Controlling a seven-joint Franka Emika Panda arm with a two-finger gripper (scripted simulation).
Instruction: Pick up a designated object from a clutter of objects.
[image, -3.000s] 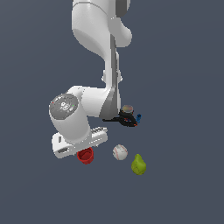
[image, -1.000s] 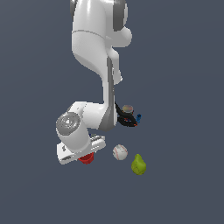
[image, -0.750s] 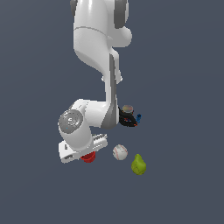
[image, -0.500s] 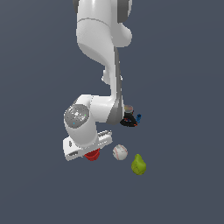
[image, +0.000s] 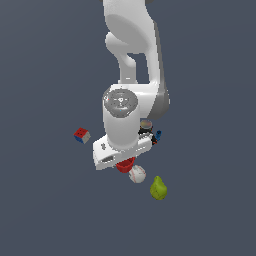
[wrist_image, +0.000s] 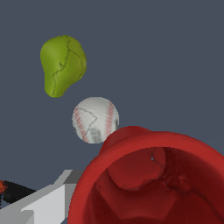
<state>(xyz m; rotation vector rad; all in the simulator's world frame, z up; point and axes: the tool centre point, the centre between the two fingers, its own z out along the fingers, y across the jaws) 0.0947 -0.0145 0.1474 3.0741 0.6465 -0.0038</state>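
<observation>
The red cup (image: 125, 165) hangs under my white hand, just to the exterior view's left of the white baseball (image: 137, 174). My gripper (image: 124, 163) is shut on the cup's rim; the fingers are mostly hidden by the hand. In the wrist view the cup (wrist_image: 153, 181) fills the lower right of the frame close up, with one grey finger (wrist_image: 46, 200) against its side. The baseball (wrist_image: 95, 120) and the green pear (wrist_image: 62, 64) lie beyond it.
The green pear (image: 158, 188) lies to the exterior view's right of the baseball. The multicoloured cube (image: 82, 135) sits alone at the exterior view's left. The black clamp (image: 152, 136) and a small grey box (image: 146, 123) lie behind my hand.
My hand has moved toward the exterior view's right and slightly up, and the red cup has moved with it, next to the baseball. The cube has come into view.
</observation>
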